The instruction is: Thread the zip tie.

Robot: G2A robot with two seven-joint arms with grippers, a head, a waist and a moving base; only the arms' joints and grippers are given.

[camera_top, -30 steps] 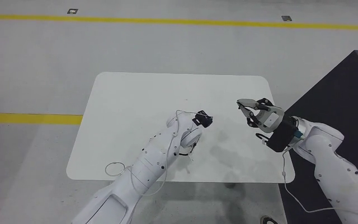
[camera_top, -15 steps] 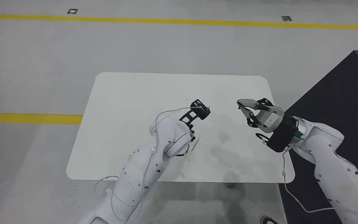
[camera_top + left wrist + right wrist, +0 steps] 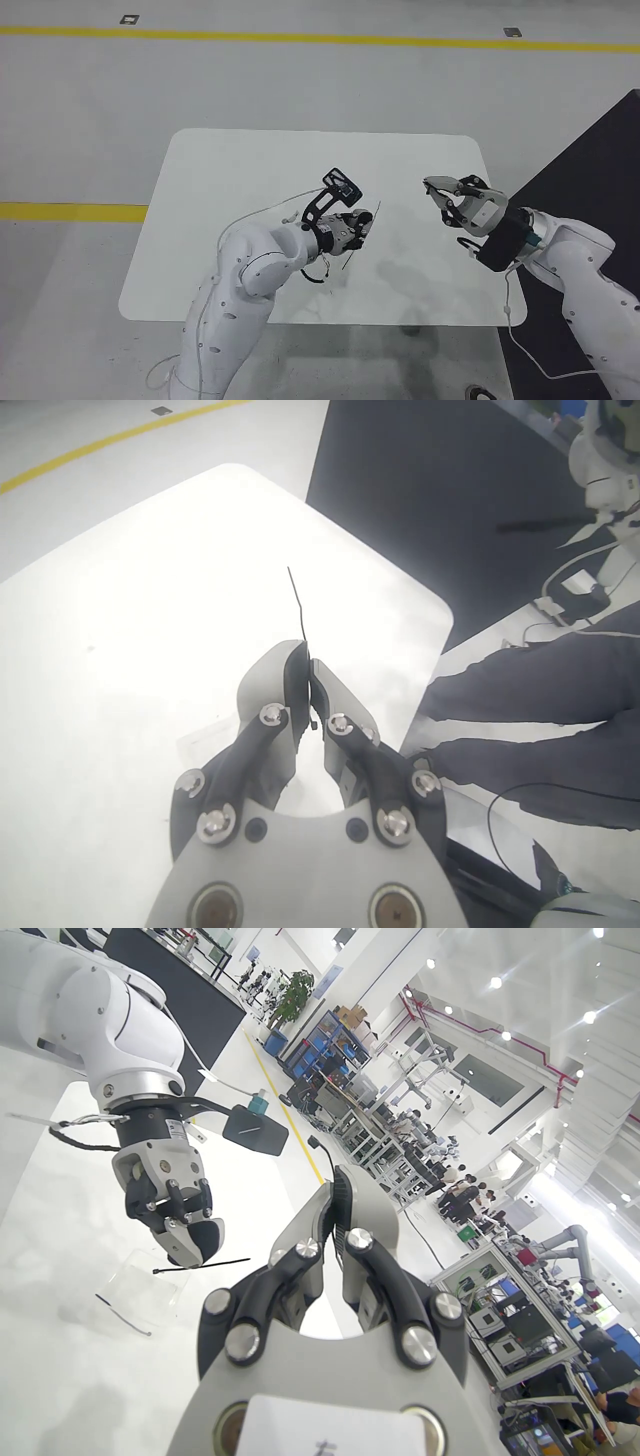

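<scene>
Black zip tie point(image 3: 301, 620) pinched across its strap in the left gripper point(image 3: 306, 650), fingers point(image 3: 265, 685) clenched on it, thin tail jutting out past the tips, square head hanging just behind them. Held above the white desk point(image 3: 250, 170), near its middle, touching nothing else. Toward 2 o'clock from there in the top view, and well apart, the right gripper point(image 3: 332, 1183), fingers likewise clamped, seemingly on a second tie point(image 3: 324, 1155), only its head and a short stub showing beyond the tips; too slender in the top view to be sure of more. On the desk beneath the left gripper, a clear plastic sheet point(image 3: 145, 1278), with a loose strap point(image 3: 125, 1318) by its edge.

Trouble ahead, by judgement only:
- **Missed slot.** A long, unsupported tail, likely to flex or wobble on approach and miss the small slot in the head.
- **Blocked opening.** A head gripped so close to the tips, perhaps with its opening turned away or partly covered. Hence a tail butting against finger or housing and buckling.
- **Wrong side.** Ratchet side possibly the wrong way round, so no entry or no lock.
- **Too much force.** Too hard a push, and a strap sliding or twisting in the clenched fingers.
- **Too low a meeting point.** A snag on the sheet or the loose strap.
</scene>
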